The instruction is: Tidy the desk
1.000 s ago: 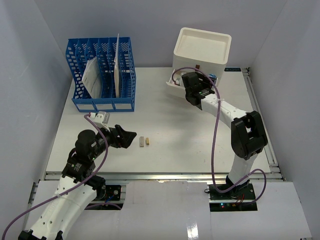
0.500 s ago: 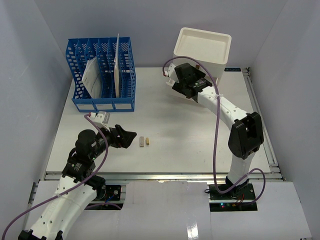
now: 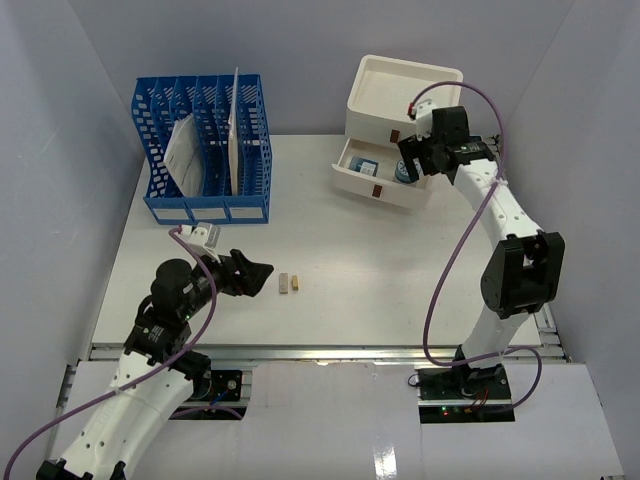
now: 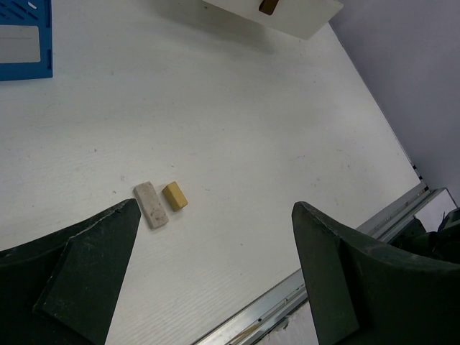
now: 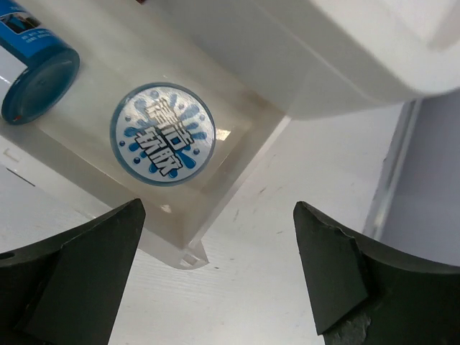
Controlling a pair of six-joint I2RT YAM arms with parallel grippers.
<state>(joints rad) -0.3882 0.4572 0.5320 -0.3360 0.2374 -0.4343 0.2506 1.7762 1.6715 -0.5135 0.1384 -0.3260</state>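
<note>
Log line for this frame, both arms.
left gripper open near grey block and yellow block | right gripper open above open drawer | drawer holds round disc, blue cylinder | blocks on desk

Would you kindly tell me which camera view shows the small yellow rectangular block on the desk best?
The left wrist view: the small yellow rectangular block lies large and unobstructed there, beside a pale grey block. The top external view shows the yellow block only as a tiny speck, and the right wrist view does not show it at all.
</note>
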